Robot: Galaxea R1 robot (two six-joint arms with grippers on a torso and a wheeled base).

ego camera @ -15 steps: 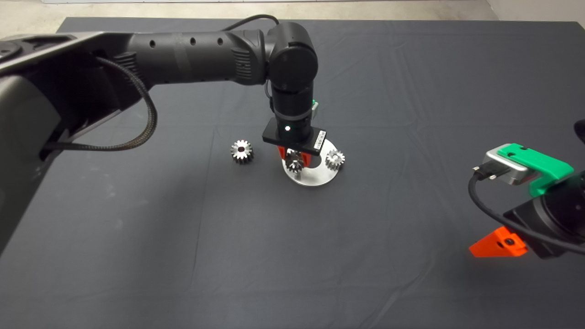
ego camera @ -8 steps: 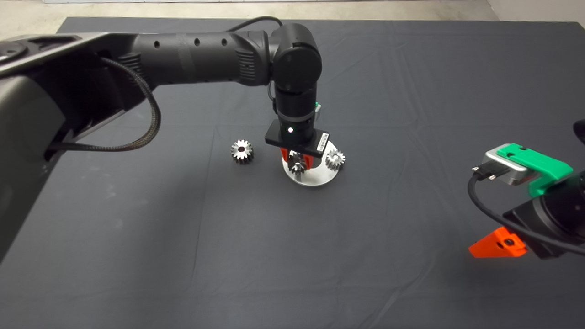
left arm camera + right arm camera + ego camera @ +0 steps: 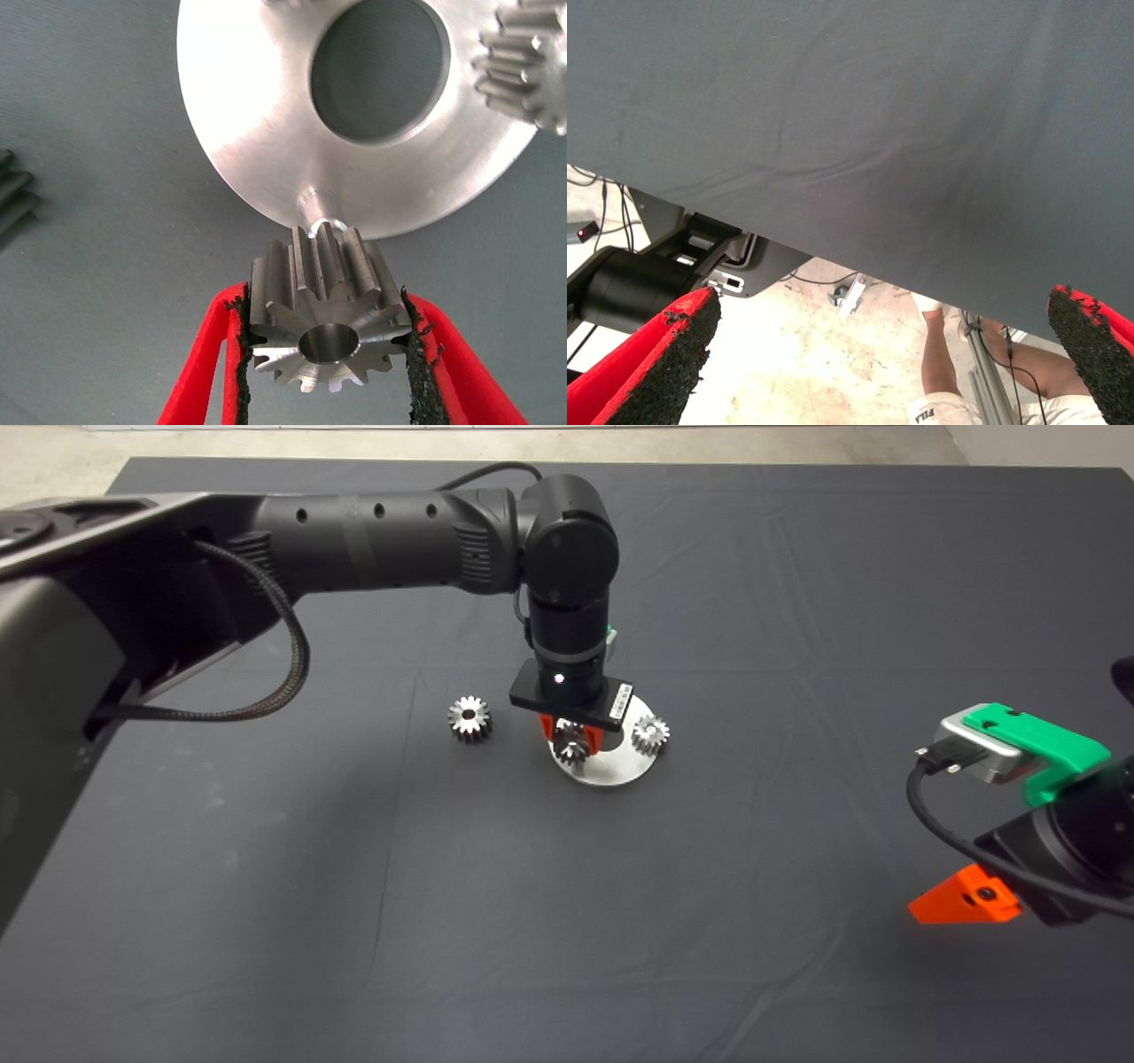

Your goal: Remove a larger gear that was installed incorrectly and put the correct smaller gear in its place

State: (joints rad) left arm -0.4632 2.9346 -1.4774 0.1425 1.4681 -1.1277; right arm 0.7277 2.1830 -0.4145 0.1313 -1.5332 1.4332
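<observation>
Left end effector point(image 3: 572, 734), head view: over the round steel plate point(image 3: 611, 772) mid-table, clamped on the smaller gear point(image 3: 572, 749).
Larger gear point(image 3: 469, 717), head view: lying on the dark mat point(image 3: 532, 912), well apart to the plate's left.
Third gear point(image 3: 650, 732), head view: seated on the plate's right side.
Right end effector point(image 3: 966, 896), head view: parked at the lower right edge.
Smaller gear point(image 3: 326, 319), left wrist view: pinched between both black pads point(image 3: 237, 354), just off a short peg point(image 3: 321, 209) on the plate point(image 3: 257, 115).
Right end effector point(image 3: 877, 354), right wrist view: fingers wide apart, holding nothing; a person's leg point(image 3: 939, 363) beyond the mat edge.
</observation>
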